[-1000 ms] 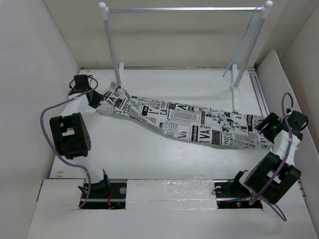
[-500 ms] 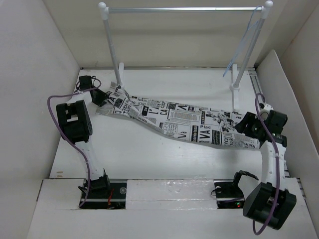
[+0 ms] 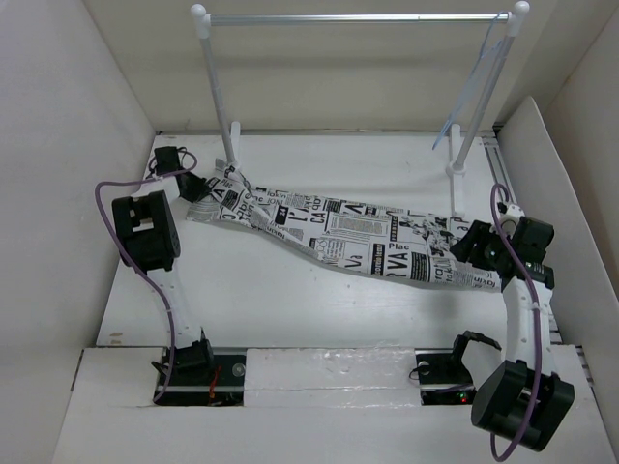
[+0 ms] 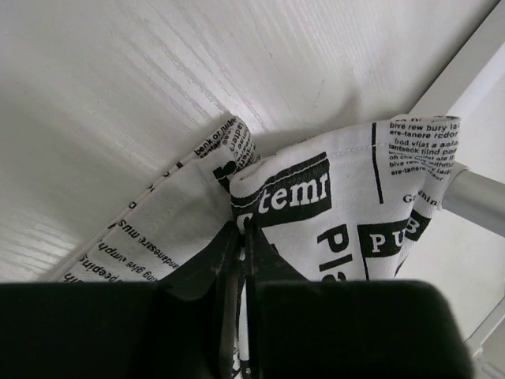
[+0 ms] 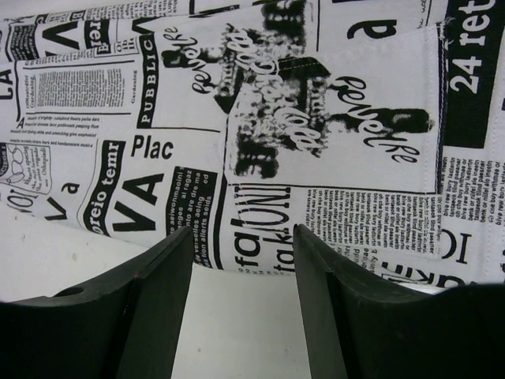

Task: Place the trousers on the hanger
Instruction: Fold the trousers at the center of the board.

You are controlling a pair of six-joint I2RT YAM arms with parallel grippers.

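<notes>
The left fingers [image 4: 219, 268] clamp one end of the long white newspaper-print cloth trousers [image 3: 358, 237] on the white surface [image 3: 290, 309], while the right fingers [image 5: 167, 272] stand open over the other end.

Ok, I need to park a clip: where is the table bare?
Bare: the table between the trousers and the arm bases, and behind the trousers between the rack posts. Crowded: both trouser ends, at the left gripper and right gripper.

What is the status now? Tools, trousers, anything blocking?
Left tool shut on white newspaper-print cloth trousers, left end. Right tool open at right end. Trousers lying on white table; thin pale-blue hanger on white rack. Rack post close beside left tool.
</notes>
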